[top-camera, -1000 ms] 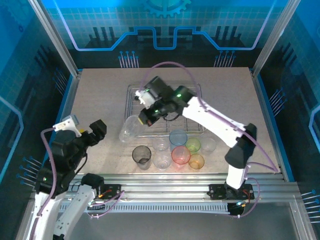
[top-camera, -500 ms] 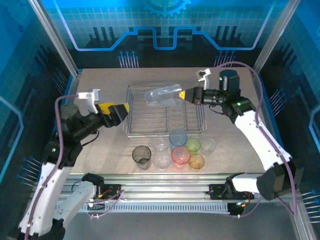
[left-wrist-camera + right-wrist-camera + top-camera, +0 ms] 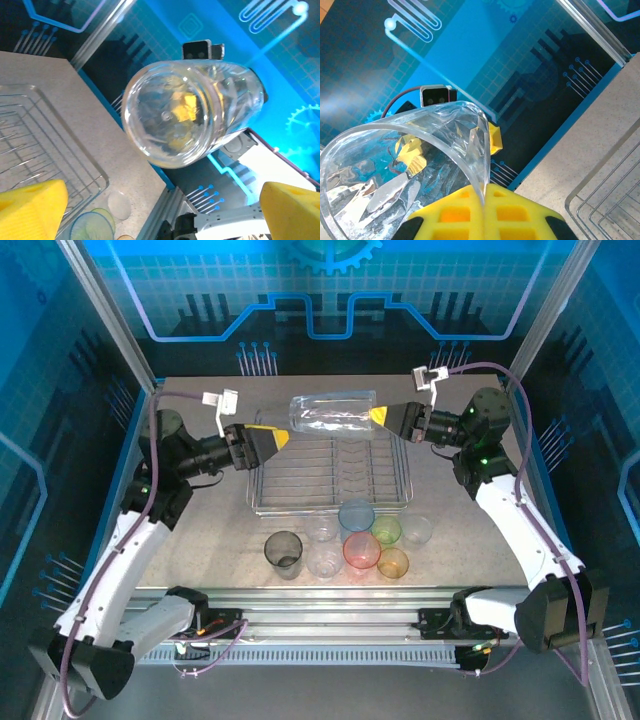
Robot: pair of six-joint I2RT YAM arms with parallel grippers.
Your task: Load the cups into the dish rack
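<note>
Clear cup point(image 3: 380, 175) partly beyond the right wrist view's lower-left edge; dish rack point(image 3: 30, 131) likewise, left wrist view

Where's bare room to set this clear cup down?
The rack looks empty. Bare table lies left of the rack and grey cup, also between the rack and right arm. Crowded: the cups along the rack's front edge.

Cool blue light from the glowing walls point(image 3: 280, 60) behind the clear cup point(image 3: 190, 117) washes my view, white glare streaks the cup's plastic, and my left fingertips point(image 3: 30, 207) below it look slightly soft.
</note>
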